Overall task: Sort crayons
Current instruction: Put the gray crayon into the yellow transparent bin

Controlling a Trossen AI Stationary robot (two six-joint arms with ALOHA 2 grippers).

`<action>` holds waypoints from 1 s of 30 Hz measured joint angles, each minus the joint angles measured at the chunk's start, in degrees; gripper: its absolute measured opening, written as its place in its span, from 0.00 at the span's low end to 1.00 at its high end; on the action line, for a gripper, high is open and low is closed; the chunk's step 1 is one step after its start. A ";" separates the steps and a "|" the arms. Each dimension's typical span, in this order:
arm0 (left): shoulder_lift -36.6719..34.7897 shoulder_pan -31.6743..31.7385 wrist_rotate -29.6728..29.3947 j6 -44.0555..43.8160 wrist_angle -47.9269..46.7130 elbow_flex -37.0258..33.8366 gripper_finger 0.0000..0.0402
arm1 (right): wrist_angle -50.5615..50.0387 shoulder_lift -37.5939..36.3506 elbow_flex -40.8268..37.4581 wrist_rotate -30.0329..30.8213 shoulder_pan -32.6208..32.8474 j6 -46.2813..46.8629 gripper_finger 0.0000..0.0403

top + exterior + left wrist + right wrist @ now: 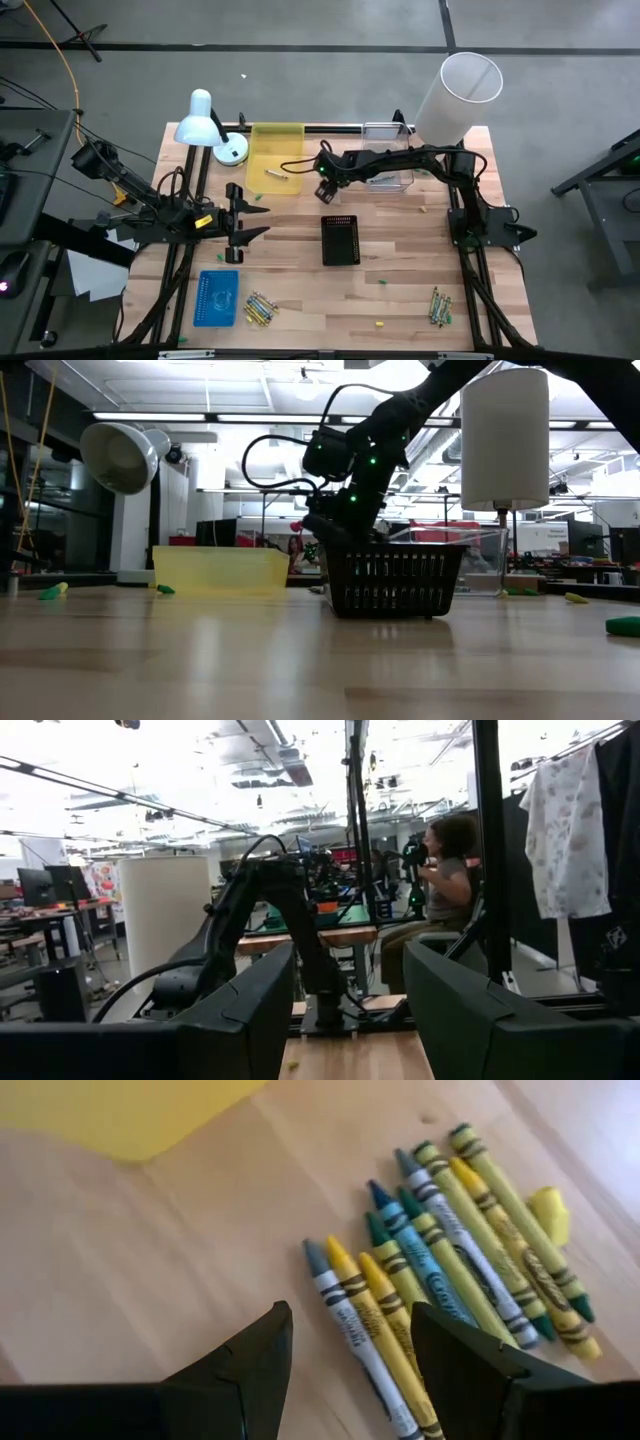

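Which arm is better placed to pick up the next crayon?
The right. The right gripper hangs open just above a bunch of crayons beside the yellow tray. The left gripper waits open at the left side of the table, with no crayons in front of it.

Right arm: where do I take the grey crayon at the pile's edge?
Take the grey crayon mid-length from above, right gripper open across its width. It lies flat, outermost: bare table one side, a yellow crayon against the other.

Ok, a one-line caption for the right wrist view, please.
Open right gripper hovers above a cluster of yellow, green, blue and grey wax crayons on the wooden table, beside a yellow plastic tray.
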 joint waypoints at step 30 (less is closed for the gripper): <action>0.00 0.00 0.02 -0.63 -0.37 0.00 0.43 | -0.96 2.29 0.03 -1.10 2.41 -2.01 0.49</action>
